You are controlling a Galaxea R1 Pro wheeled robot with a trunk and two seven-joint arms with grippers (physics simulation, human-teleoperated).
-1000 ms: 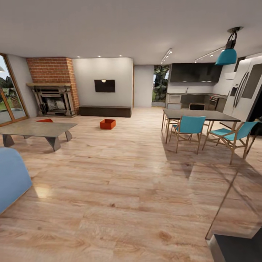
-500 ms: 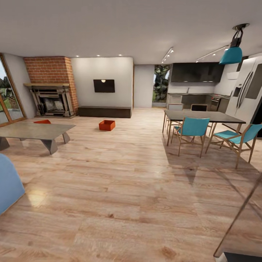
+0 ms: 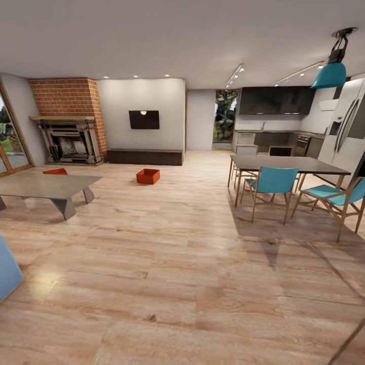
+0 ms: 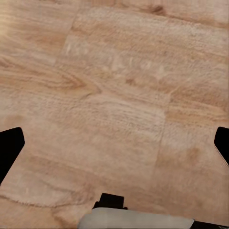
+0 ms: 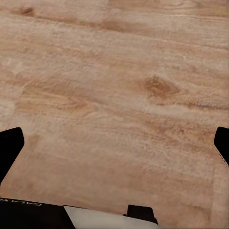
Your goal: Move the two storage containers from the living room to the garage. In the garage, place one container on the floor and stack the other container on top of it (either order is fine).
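Left gripper (image 4: 114, 143) spread wide, black fingertips (image 4: 10, 150) at opposite edges of the left wrist view, nothing between them, pointed down at the light wood plank floor (image 4: 119, 95). Right gripper (image 5: 114, 143) likewise wide apart over the same planks, black fingertips (image 5: 9, 148) at either edge of the right wrist view, empty. Mirrored white lettering on the dark part of the right wrist near the camera, too small and cut off to read. Both arms held low, pointing steeply down toward the floor, not touching it.

Seen from the head: living room with a red brick fireplace (image 3: 68, 121) on the far left wall, a dark wall-mounted screen (image 3: 144, 119) beside it above a long low dark cabinet (image 3: 144, 156). One orange-red open-topped storage container (image 3: 148, 176) on the plank floor in front of that cabinet, well ahead. Second orange-red storage container (image 3: 55, 172) further left, near the fireplace, partly hidden behind the low grey stone coffee table (image 3: 43, 185). Containers well apart from each other. Corner of a blue sofa (image 3: 7, 271) at the near left edge. On the right, a dark dining table (image 3: 284, 163) with teal wood-framed chairs (image 3: 274, 181), a teal pendant lamp (image 3: 332, 73) overhead, a dark kitchen beyond.
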